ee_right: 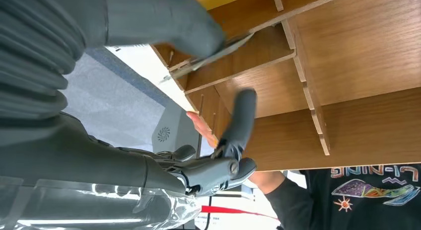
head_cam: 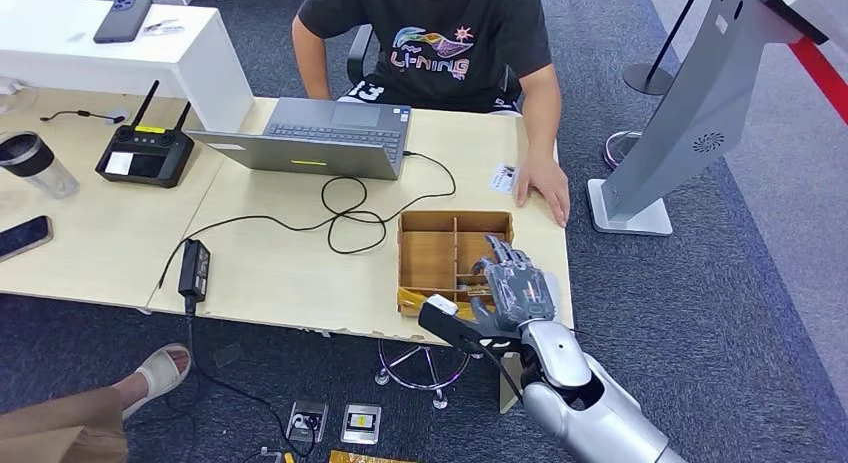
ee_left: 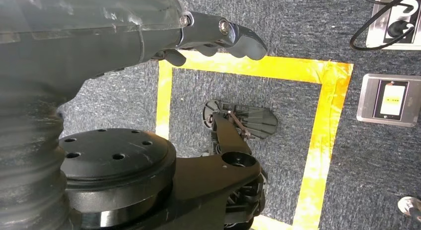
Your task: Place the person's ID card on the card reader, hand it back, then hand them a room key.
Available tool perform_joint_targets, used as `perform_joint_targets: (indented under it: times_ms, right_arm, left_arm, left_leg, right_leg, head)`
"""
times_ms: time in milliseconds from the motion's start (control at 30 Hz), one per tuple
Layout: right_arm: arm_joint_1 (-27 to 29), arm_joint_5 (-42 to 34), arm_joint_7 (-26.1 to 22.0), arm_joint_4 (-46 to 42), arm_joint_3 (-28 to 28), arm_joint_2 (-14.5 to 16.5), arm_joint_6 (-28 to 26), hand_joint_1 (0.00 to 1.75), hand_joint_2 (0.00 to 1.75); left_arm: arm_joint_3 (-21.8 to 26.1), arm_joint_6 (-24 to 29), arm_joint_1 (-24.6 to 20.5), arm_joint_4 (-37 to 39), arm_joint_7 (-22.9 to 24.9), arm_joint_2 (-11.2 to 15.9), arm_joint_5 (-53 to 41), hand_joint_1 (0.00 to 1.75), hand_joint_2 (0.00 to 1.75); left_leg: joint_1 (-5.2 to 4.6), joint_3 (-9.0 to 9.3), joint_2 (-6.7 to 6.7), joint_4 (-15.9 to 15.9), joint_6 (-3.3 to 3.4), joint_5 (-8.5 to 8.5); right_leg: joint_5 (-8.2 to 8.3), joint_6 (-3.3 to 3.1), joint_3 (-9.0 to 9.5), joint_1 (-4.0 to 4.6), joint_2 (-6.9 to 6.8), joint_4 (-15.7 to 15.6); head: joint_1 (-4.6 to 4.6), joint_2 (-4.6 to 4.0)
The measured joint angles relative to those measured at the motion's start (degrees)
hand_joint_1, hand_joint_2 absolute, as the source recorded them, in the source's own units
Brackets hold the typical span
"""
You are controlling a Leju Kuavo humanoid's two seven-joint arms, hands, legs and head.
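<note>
Wooden compartments of the divided tray (head_cam: pixel 428 245) sit at the bench's (head_cam: pixel 280 273) near right corner, and my right hand (head_cam: pixel 515 288) reaches into the tray's right side. From my right wrist, a thin card (ee_right: pixel 213 56) shows pinched under my thumb against the tray's dividers; its face is edge-on and unreadable, so I cannot say whether it is a room key. My other fingers (ee_right: pixel 242 115) stretch out above the tray floor, touching nothing I can see. From above, my own hand partly hides the card and the compartments under it.

A second card (head_cam: pixel 504 177) lies near the bench's far right edge, just beside the seated person's hand (head_cam: pixel 545 189), its print too small to make out. The card reader cannot be picked out.

My left hand (ee_left: pixel 218 36) hangs beside my body above the carpet and yellow floor tape (ee_left: pixel 322 120), fingers open with nothing in them; much of it is cut off.
</note>
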Motion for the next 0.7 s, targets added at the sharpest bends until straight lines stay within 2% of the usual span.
perform_joint_targets:
  times_ms: [200, 400, 567, 700]
  right_arm:
    - [-0.28, 0.2, 0.37, 1.07, 0.0, 0.25, -0.41, 1.52, 1.75]
    - [-0.65, 0.26, 0.57, 1.91, -0.02, 0.25, -0.86, 1.44, 1.75]
    - [-0.71, 0.36, 0.62, 2.4, -0.02, 0.32, -0.99, 1.45, 1.75]
    - [-0.71, 0.45, 0.62, 2.69, -0.02, 0.36, -1.19, 1.55, 1.75]
  left_arm:
    - [0.0, 0.01, 0.03, 0.0, -0.04, 0.0, 0.2, 0.0, 1.75]
    - [0.0, 0.02, 0.03, 0.0, -0.06, 0.0, 0.27, 0.0, 1.75]
    - [0.0, 0.04, 0.03, 0.0, -0.06, 0.0, 0.27, 0.0, 1.75]
    - [0.0, 0.12, 0.03, 0.0, -0.07, 0.01, 0.25, 0.0, 1.75]
  left_leg:
    - [0.0, 0.0, 0.0, 0.0, 0.0, 0.0]
    - [0.0, 0.01, 0.0, 0.0, 0.0, 0.0]
    - [0.0, 0.02, 0.0, 0.0, 0.0, 0.0]
    - [0.0, 0.02, 0.0, 0.0, 0.0, 0.0]
  right_leg:
    - [0.0, 0.0, 0.0, 0.0, 0.0, 0.0]
    - [0.0, 0.0, 0.0, 0.0, 0.0, 0.0]
    - [0.0, 0.0, 0.0, 0.0, 0.01, 0.0]
    - [0.0, 0.0, 0.01, 0.0, 0.01, 0.0]
  head:
    - [0.0, 0.0]
    - [-0.01, 0.0]
    - [-0.01, 0.0]
    - [0.01, 0.0]
